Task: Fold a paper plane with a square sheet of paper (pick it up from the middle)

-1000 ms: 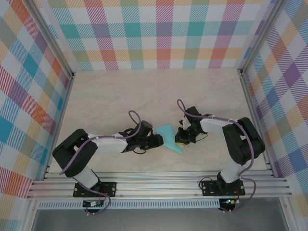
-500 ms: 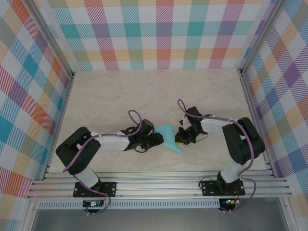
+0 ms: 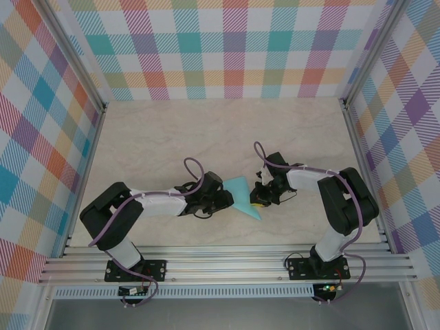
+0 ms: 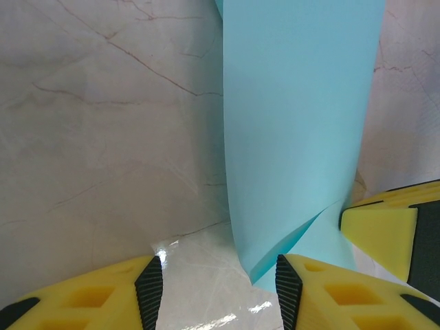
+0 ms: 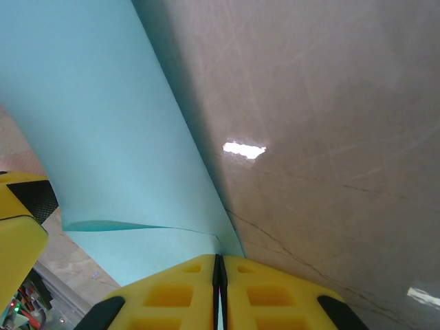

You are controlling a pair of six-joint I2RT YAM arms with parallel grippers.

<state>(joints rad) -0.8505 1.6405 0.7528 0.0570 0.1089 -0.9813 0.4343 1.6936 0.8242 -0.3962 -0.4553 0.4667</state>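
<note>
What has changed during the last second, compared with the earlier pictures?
The left arm has shifted a little to the right, bringing the left gripper closer to the blue paper; its jaws are open at the paper's edge. The right gripper stays shut on the paper, which lies where it was.

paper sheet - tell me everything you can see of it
The paper is thin, plain light blue and unmarked. It is folded into a narrow shape that tapers to a point toward the arm bases. It curves up off the marbled table and one layer gapes open near its lower end. The right gripper is shut on its edge. Its lower corner sits between the fingers of the open left gripper.
</note>
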